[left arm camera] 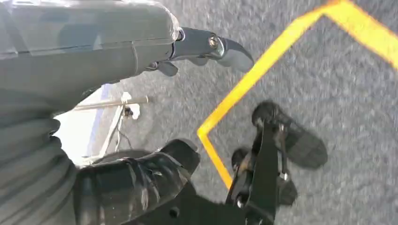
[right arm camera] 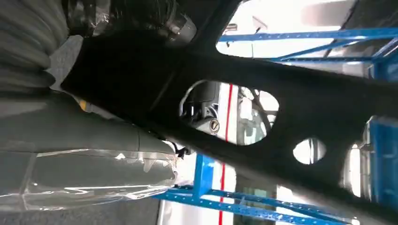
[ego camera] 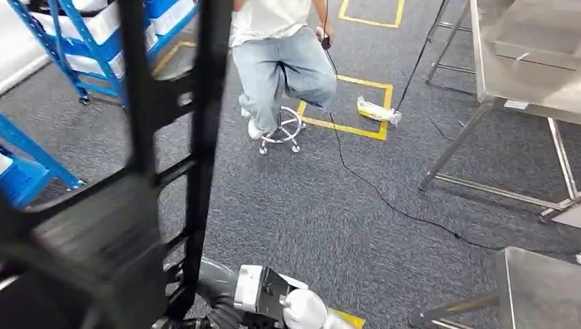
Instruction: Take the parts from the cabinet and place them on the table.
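Industrial workshop: blue steel racking point(ego camera: 103, 41) upper left, stainless steel tables point(ego camera: 521, 62) at right, yellow floor markings point(ego camera: 346, 103) on grey carpet point(ego camera: 329, 219).

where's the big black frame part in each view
Head view: the black frame takes up the left side, blurred, close to the camera.
Left wrist view: a black piece near the lower edge may be its end; cannot tell.
Right wrist view: it crosses the picture, holes through it.
Shared landmark: blue shelving, head and right wrist views.
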`<control>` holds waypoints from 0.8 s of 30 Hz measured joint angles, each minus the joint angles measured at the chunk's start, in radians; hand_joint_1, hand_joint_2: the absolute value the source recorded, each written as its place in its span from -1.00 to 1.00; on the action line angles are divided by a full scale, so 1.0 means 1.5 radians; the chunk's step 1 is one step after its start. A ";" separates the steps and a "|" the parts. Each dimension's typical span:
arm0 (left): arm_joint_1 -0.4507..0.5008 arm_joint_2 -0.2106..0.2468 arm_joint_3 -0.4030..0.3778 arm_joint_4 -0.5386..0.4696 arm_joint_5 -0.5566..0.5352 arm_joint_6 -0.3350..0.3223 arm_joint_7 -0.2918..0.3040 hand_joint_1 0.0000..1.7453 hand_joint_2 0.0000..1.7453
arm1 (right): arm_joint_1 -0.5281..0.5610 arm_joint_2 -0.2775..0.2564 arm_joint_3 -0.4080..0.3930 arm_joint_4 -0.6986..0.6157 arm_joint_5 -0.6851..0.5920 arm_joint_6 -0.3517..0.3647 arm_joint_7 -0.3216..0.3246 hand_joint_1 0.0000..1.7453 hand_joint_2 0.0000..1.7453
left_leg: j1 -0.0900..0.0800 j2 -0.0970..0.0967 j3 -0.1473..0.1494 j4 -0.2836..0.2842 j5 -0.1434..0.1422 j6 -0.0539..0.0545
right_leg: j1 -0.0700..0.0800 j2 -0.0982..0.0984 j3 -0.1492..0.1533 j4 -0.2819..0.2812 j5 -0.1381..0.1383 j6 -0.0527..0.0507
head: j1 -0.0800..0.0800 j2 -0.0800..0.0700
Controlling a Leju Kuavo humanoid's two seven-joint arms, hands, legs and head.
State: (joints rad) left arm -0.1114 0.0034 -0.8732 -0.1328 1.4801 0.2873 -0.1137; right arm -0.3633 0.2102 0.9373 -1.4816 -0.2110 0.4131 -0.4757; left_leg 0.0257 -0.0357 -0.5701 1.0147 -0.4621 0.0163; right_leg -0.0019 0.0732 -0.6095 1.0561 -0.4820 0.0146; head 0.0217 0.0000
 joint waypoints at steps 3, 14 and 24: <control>0.003 0.001 0.001 0.000 0.001 0.002 0.000 -1.00 1.00 | -0.004 0.003 0.003 0.007 -0.005 0.000 0.000 1.00 1.00 | -0.007 0.026 -0.003 0.000 -0.001 0.009 | -0.001 -0.043 -0.067 0.143 -0.075 0.002 | 0.002 0.000; 0.000 0.002 0.005 0.000 -0.004 0.006 -0.007 -1.00 1.00 | -0.012 0.009 0.009 0.017 -0.008 -0.001 -0.001 1.00 1.00 | -0.019 0.108 0.009 0.003 -0.011 -0.005 | 0.011 -0.077 0.019 -0.025 0.007 -0.029 | 0.002 0.000; 0.005 0.011 -0.002 0.000 -0.019 -0.006 -0.004 -1.00 1.00 | -0.011 0.008 0.009 0.017 0.001 -0.016 -0.006 1.00 1.00 | 0.003 0.013 -0.019 0.053 -0.005 -0.030 | -0.005 0.003 0.021 -0.016 0.009 -0.026 | 0.001 0.000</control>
State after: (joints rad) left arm -0.1037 0.0195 -0.8755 -0.1328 1.4515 0.2785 -0.1202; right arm -0.3793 0.2224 0.9514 -1.4565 -0.2102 0.3895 -0.4841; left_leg 0.0302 -0.0162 -0.5990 1.0945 -0.4692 -0.0288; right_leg -0.0095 0.0772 -0.5776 1.0324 -0.4688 -0.0237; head 0.0236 0.0000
